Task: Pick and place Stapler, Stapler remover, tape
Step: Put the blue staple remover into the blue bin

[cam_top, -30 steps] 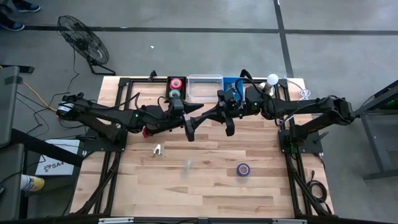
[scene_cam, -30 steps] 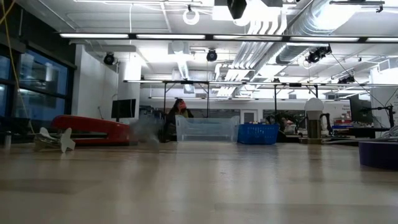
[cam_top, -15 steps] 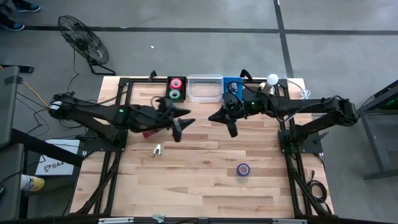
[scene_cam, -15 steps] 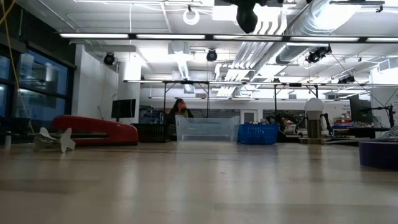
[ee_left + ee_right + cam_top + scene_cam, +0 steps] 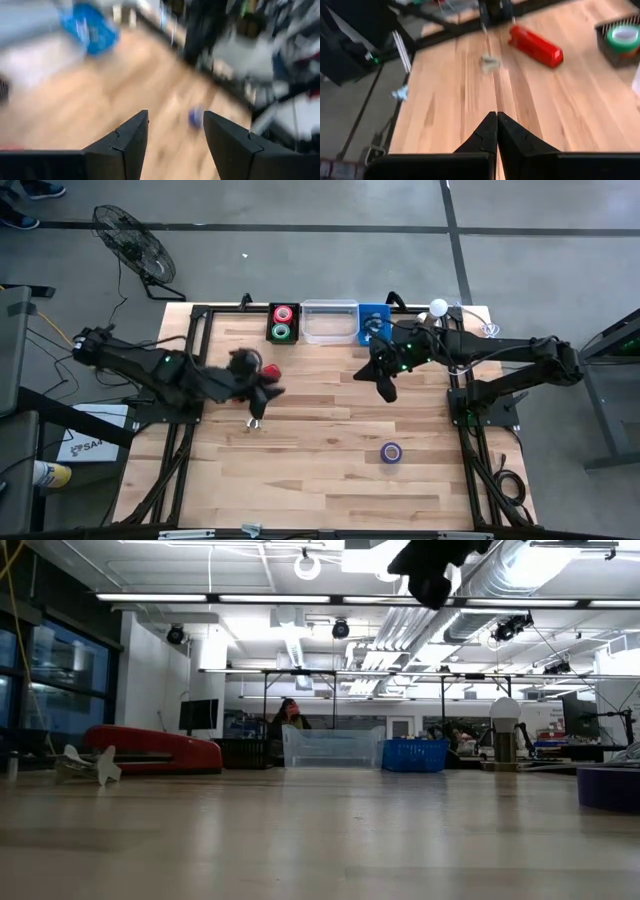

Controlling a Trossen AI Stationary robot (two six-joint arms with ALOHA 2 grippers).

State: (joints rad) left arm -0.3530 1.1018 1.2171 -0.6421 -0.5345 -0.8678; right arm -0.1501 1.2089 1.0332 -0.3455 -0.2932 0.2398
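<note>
The red stapler (image 5: pixel 535 46) lies flat on the table's far left part; in the high view only its red end (image 5: pixel 271 372) shows beside my left arm. The pale staple remover (image 5: pixel 254 420) lies just nearer, and the blue tape roll (image 5: pixel 391 452) sits right of centre. My left gripper (image 5: pixel 257 394) hovers open over the stapler and remover; its wrist view (image 5: pixel 175 140) is blurred. My right gripper (image 5: pixel 384 386) hangs shut (image 5: pixel 496 120) above the table's middle and touches nothing.
Along the far edge stand a black bin with red and green tape rolls (image 5: pixel 282 321), a clear bin (image 5: pixel 330 321) and a blue bin (image 5: pixel 371 318). A white lamp bulb (image 5: pixel 438 307) stands at the far right corner. Bare wood stretches across the near half.
The two arms have drawn apart. My left gripper has swung from the table's middle toward the left edge and now hangs over the stapler and remover. My right gripper has moved a little toward the right edge. Only a small pale, see-through piece has moved, from the table's middle to the near edge.
</note>
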